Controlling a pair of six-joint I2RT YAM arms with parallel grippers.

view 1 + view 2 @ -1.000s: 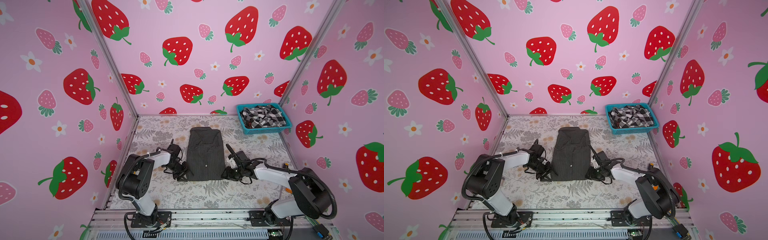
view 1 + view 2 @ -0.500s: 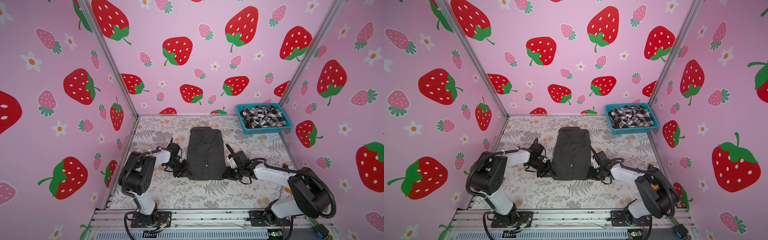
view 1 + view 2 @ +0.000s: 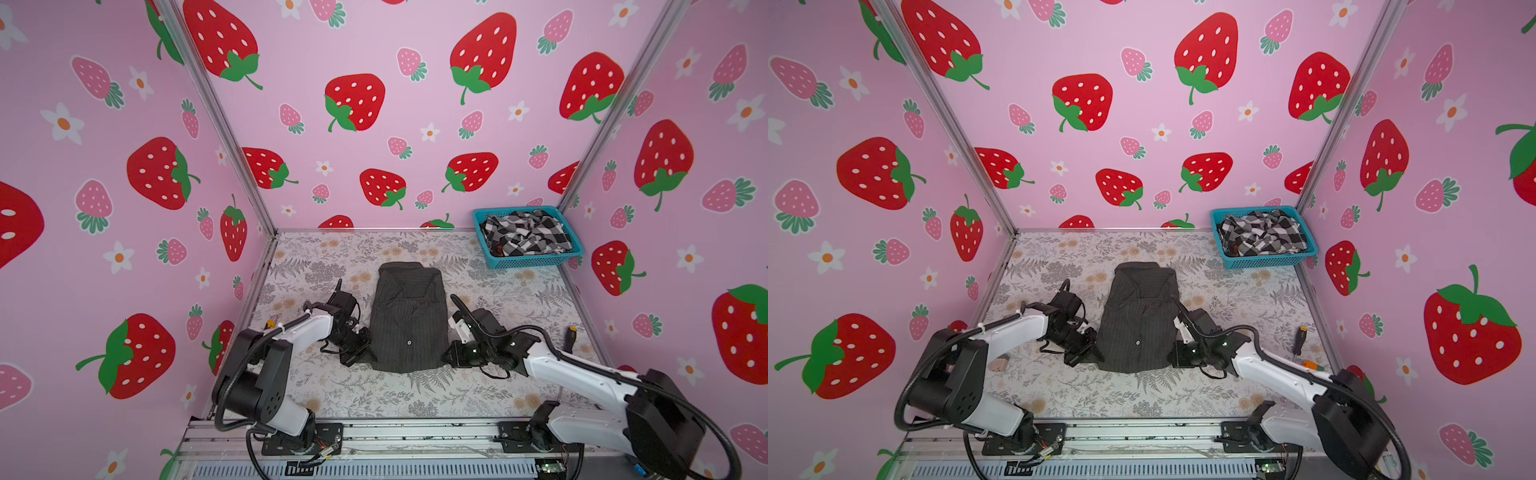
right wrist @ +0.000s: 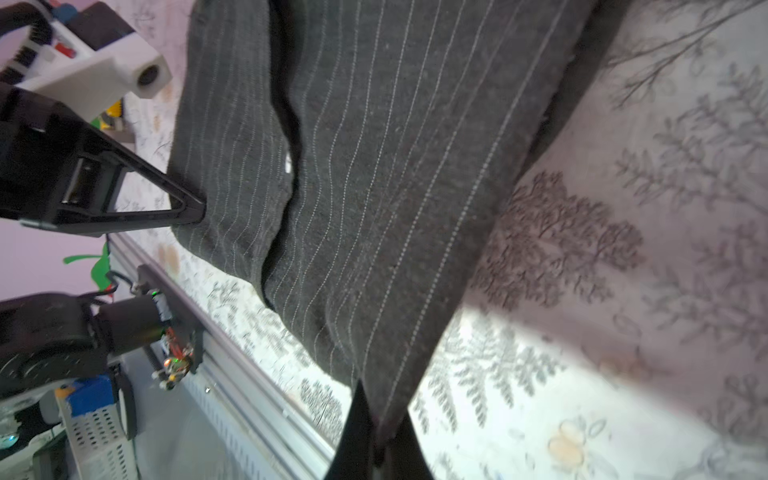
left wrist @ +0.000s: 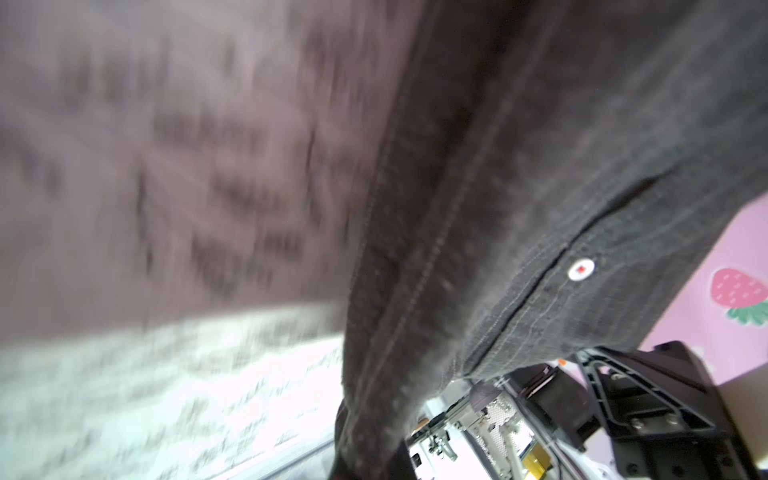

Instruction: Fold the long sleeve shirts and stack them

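The dark pinstriped long sleeve shirt (image 3: 409, 320) (image 3: 1140, 320) lies folded into a compact rectangle in the middle of the floral table. My left gripper (image 3: 371, 359) (image 3: 1098, 357) is shut on its near left corner, and the cloth runs down between the fingers in the left wrist view (image 5: 370, 461). My right gripper (image 3: 445, 357) (image 3: 1171, 359) is shut on the near right corner, with the hem pinched at the fingertips in the right wrist view (image 4: 380, 451). The black-and-white checked shirt (image 3: 525, 237) (image 3: 1262, 235) sits crumpled in the basket.
The blue basket (image 3: 532, 262) stands in the back right corner against the wall. A black-handled tool (image 3: 1299, 338) and an orange piece (image 3: 1313, 365) lie by the right wall. A small beige block (image 3: 998, 365) lies near the left arm. Metal rail along the front edge.
Both grippers have gone from open to shut on the near corners of the pinstriped shirt. The left gripper has moved slightly up and toward the front, drawing the shirt with it.
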